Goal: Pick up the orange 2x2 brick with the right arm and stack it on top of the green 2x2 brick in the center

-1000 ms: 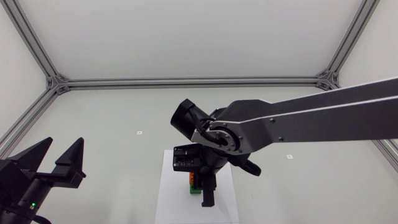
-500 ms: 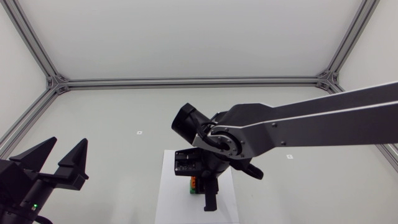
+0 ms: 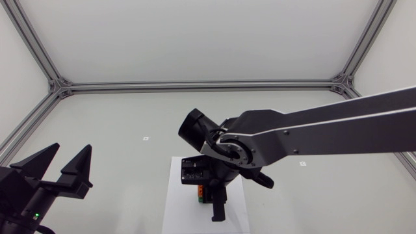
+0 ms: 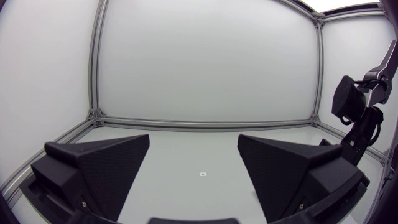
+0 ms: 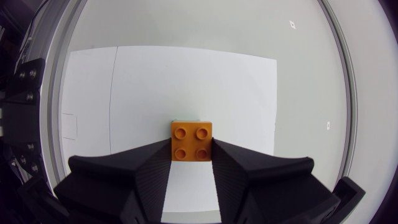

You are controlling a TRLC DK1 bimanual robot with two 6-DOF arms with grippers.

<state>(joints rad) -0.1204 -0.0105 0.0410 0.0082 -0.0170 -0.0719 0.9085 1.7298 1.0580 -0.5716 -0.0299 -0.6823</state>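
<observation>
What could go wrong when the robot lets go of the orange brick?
The orange brick, pinched by the right gripper, almost hides the green brick under it. If the studs are not lined up, it might not click on. The fingers hug both sides, so opening or lifting might tug it loose or tip the small stack on the white sheet.

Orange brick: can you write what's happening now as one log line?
right gripper: shut on orange brick | orange brick: over green brick | left gripper: open, off to the side
</observation>
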